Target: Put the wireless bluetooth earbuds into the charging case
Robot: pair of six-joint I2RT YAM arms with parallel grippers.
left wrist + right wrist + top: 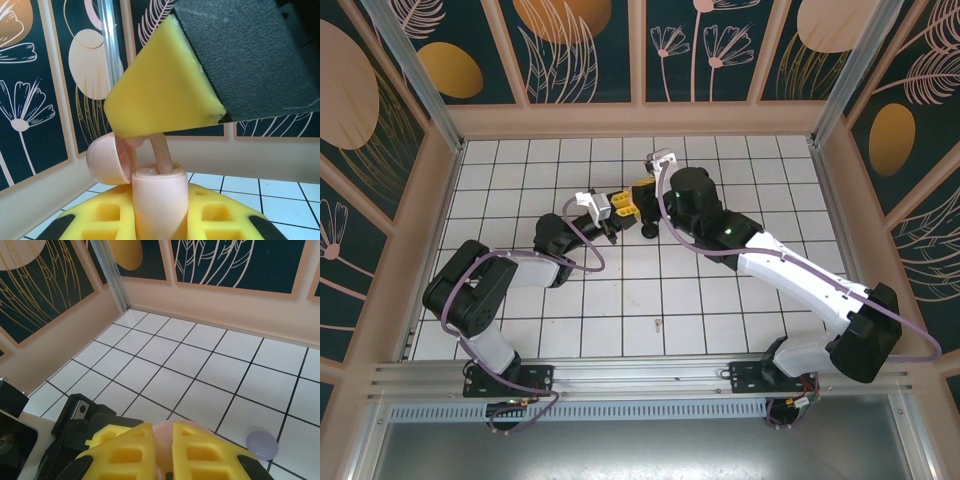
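The pink charging case stands upright between the yellow fingers of my left gripper, which is shut on it. Its lid is swung open to the left. A pink earbud hangs from above, its stem reaching down into the case's top. My right gripper is shut on this earbud, and pink shows between its yellow fingertips. One of its yellow fingers looms over the case. From above, both grippers meet mid-table: left gripper, right gripper.
A lilac round piece lies on the white tiles right of my right gripper. A small black object sits just in front of the grippers. A tiny pink piece lies on a near tile. Patterned walls enclose the table.
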